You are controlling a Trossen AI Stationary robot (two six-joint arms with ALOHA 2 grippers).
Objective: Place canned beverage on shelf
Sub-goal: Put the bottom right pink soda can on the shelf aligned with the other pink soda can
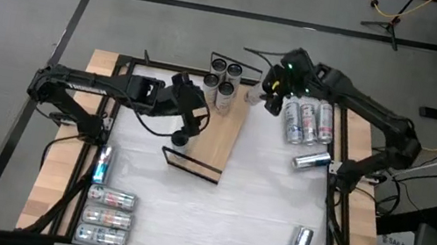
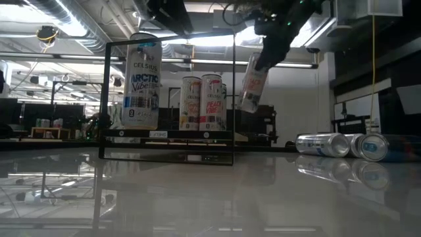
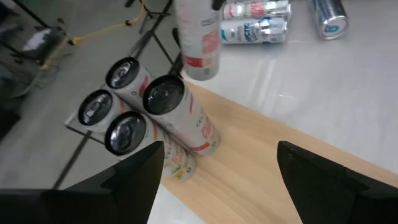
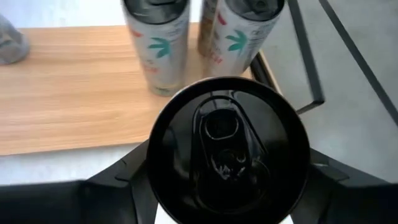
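Item: can (image 2: 254, 82), pinched tilted in my right pincer (image 1: 269, 95), aloft beside the shelf (image 1: 220, 141) edge, upper centre of frame; left pincer (image 1: 187, 115) spread, empty, over the shelf; advice: level it, lower beside the standing cans (image 1: 224, 79), release gently.

I am holding a shiny metal can (image 4: 229, 155) in my right gripper (image 4: 227, 186), and its dark top is gleaming. The shelf (image 4: 74, 93) is showing pale, smooth wood with a matt look, and its thin wire rail (image 2: 168, 99) is looking like black metal. The white table (image 2: 263, 197) is shining like glass.
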